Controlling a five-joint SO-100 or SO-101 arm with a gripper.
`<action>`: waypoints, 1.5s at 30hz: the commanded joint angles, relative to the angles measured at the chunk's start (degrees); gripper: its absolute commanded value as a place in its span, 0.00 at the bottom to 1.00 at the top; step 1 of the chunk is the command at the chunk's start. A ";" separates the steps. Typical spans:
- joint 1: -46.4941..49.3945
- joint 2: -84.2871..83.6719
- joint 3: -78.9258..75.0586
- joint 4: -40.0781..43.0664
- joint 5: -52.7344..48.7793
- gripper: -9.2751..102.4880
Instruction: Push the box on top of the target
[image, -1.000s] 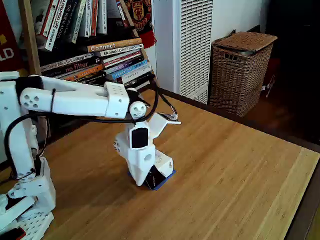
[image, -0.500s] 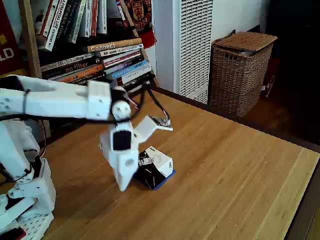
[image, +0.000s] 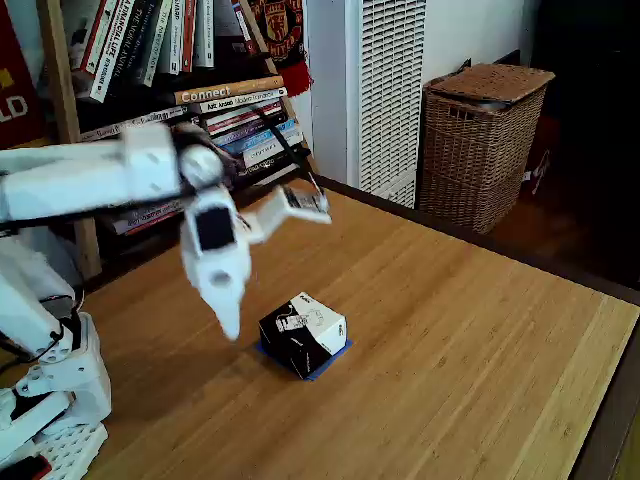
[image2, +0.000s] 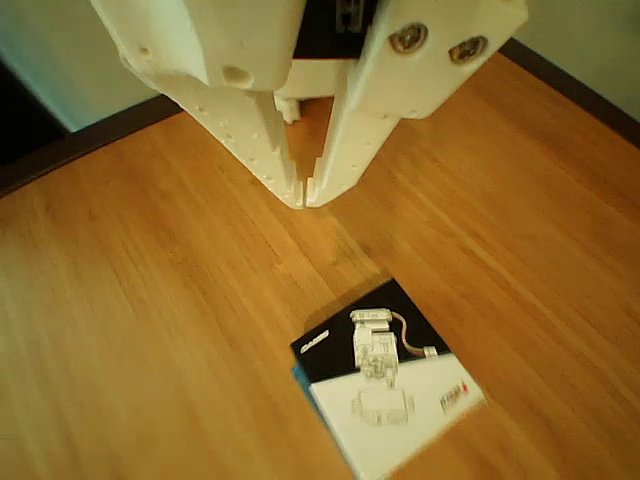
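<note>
- A white robot arm (image: 90, 180) reached in from the left of the fixed view, above a wooden table (image: 450, 340).
- Its tool (image: 228, 325) pointed down and hung in the air, clear of the table; in the other view (image2: 305, 195) its two white fingers (image2: 262, 150) were pressed together at the tips, pinching nothing.
- The box (image: 302, 333), a small black-and-white cube, sat on the table just to the right of the tool tip in the fixed view, not touching it.
- In the other view the box (image2: 385, 385) lay below the closed fingertips, its top half black and half white, with a line drawing and small print.
- The target (image: 322, 366), blue tape, showed as a thin edge under the box's near and left sides in the fixed view, so the box sat on it; a sliver of blue (image2: 299, 376) also peeked out at the box's left edge in the other view.
- Behind the table stood a shelf of books (image: 230, 115), a white slatted unit (image: 390, 90) and a wicker basket (image: 480, 140).
</note>
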 joint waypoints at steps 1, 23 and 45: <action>-1.85 5.80 -2.29 0.35 5.71 0.08; -21.18 15.91 -8.79 -1.41 63.37 0.08; -13.10 55.11 23.38 -6.50 64.78 0.08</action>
